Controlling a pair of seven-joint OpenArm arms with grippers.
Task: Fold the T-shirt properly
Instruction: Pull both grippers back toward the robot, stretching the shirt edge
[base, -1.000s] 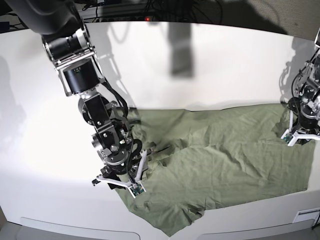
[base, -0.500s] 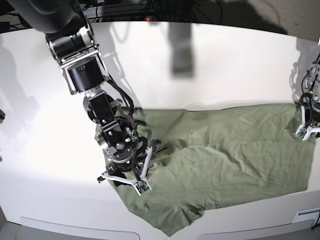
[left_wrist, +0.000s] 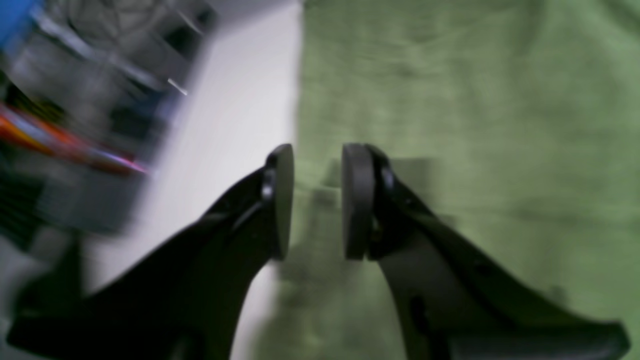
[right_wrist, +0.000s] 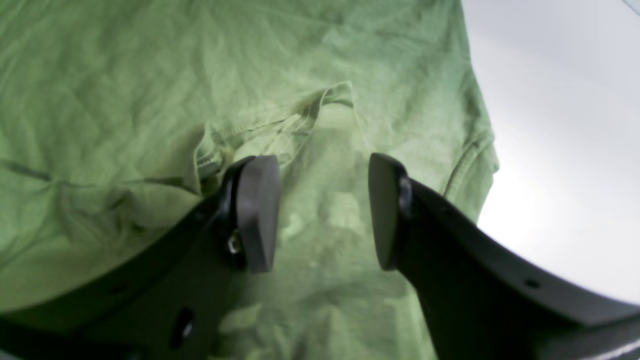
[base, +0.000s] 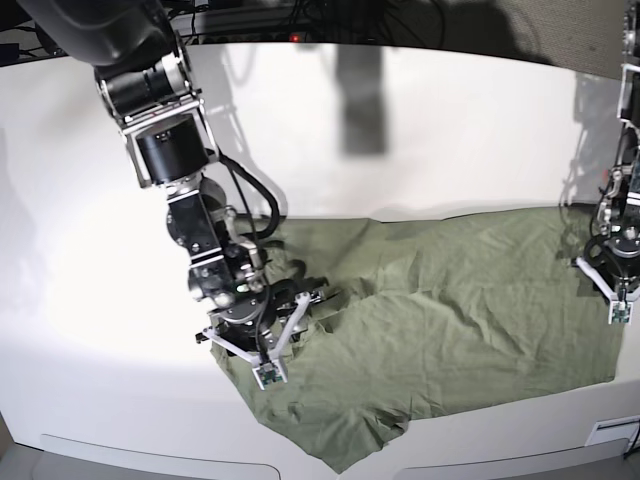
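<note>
On the white table (base: 420, 150), the T-shirt (base: 450, 320) lies spread but wrinkled across the near half, one side reaching the edge by the left arm, the other bunched under the right arm; a ragged corner droops toward the near table edge.

Right gripper (right_wrist: 322, 212): jaws stand well apart, nothing between them. It hovers over the collar region, with the ribbed neck seam (right_wrist: 300, 117) and a loose fold just ahead of the pads. A sleeve hem (right_wrist: 470, 155) curls at the cloth's border, beside bare table.

Left gripper (left_wrist: 317, 200): jaws partly open with a narrow gap, nothing visibly pinched. The wrist view is motion-blurred. It sits right over the straight cloth edge where green meets white. Whether the tips touch the fabric I cannot tell.

Handling judgement: thin, light, limp cloth. It will not hold a shape, will drape and drag, and lifts in layers if pinched too deep. Friction on the smooth table looks low, so a pulled corner will likely slide the whole shirt. Not fragile.

Where to grip, as I judge it:
- seams and hems, being thicker and less prone to slip through the pads
- right side: the shoulder seam beside the collar
- left side: the hem edge directly beneath the jaws
- pinch a single edge, shallow, then lift both ends together to keep the fold line straight.
</note>
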